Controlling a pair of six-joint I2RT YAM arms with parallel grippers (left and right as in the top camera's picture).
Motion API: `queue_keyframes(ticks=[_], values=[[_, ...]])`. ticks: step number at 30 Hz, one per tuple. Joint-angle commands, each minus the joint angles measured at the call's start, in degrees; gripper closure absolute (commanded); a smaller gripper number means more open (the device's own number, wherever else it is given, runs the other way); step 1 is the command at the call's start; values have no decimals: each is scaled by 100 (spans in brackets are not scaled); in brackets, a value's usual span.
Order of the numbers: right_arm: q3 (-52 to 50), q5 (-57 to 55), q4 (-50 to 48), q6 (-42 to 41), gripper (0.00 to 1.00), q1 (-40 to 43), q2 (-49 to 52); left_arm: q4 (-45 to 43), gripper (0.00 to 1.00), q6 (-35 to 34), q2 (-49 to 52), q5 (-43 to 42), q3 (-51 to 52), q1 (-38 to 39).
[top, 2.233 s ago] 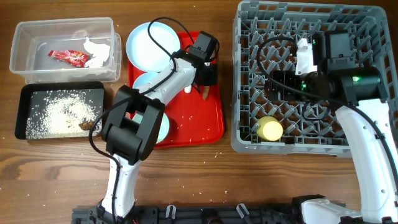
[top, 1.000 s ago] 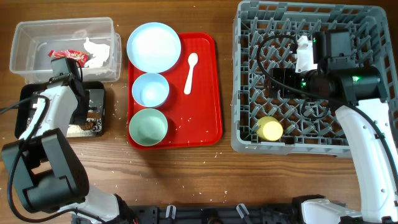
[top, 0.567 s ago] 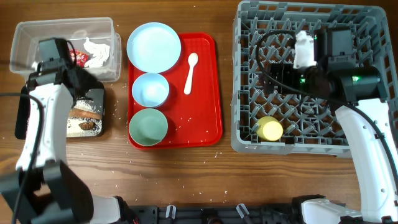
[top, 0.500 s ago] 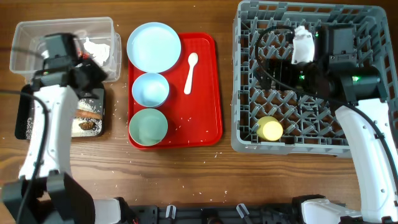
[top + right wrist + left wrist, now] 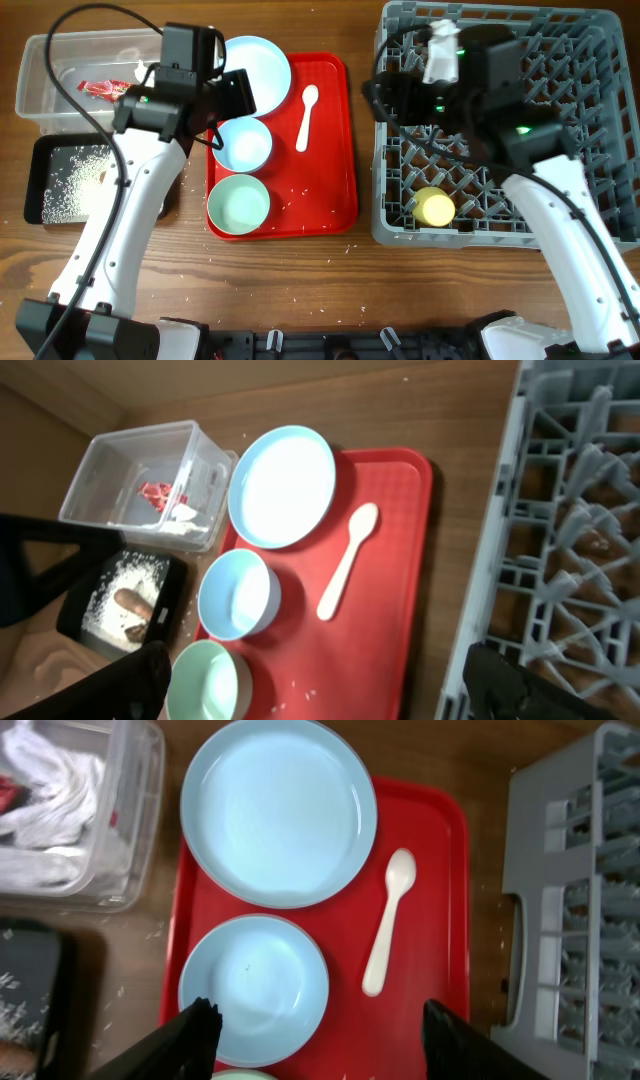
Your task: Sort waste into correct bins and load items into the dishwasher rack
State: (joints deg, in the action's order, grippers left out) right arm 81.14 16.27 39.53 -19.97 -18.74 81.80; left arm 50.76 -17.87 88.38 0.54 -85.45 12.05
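Observation:
My left gripper (image 5: pixel 236 96) hangs open and empty over the red tray's left side, its fingers (image 5: pixel 196 1032) straddling the pale blue bowl (image 5: pixel 253 990). The round blue plate (image 5: pixel 278 810) and white spoon (image 5: pixel 388 933) lie just beyond it. A mint green bowl (image 5: pixel 240 203) sits at the tray's near end. My right gripper (image 5: pixel 385 95) is open and empty above the left edge of the grey rack (image 5: pixel 580 215), which holds the yellow cup (image 5: pixel 435 207). The clear tub (image 5: pixel 50 105) holds the red wrapper (image 5: pixel 98 89) and tissue (image 5: pixel 183 513). The black tray (image 5: pixel 40 150) holds rice (image 5: pixel 75 175) and a brown sausage piece (image 5: pixel 130 600).
The red serving tray (image 5: pixel 325 190) lies between the bins and the rack, with a few rice grains scattered on it and on the wood in front. The left arm crosses over the black tray's right end. Cables run over the rack's back left corner.
My left arm has swung right from above the black tray to the red tray, its jaws now wider, with the sausage piece left in the black tray. My right gripper moved left to the rack's edge.

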Motion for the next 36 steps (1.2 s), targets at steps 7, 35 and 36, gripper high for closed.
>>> queue_keyframes(ticks=[7,35,36], values=[[59,-581,-824,-579,14,-542,745,778,29,378,-28,166,-688,-11],[61,-208,-3084,-1648,49,-1838,3637,1318,17,-24,-31,168,-675,-1967],[61,-201,-3115,-1663,50,-1858,3696,1318,17,-63,-31,166,-671,-2044]])
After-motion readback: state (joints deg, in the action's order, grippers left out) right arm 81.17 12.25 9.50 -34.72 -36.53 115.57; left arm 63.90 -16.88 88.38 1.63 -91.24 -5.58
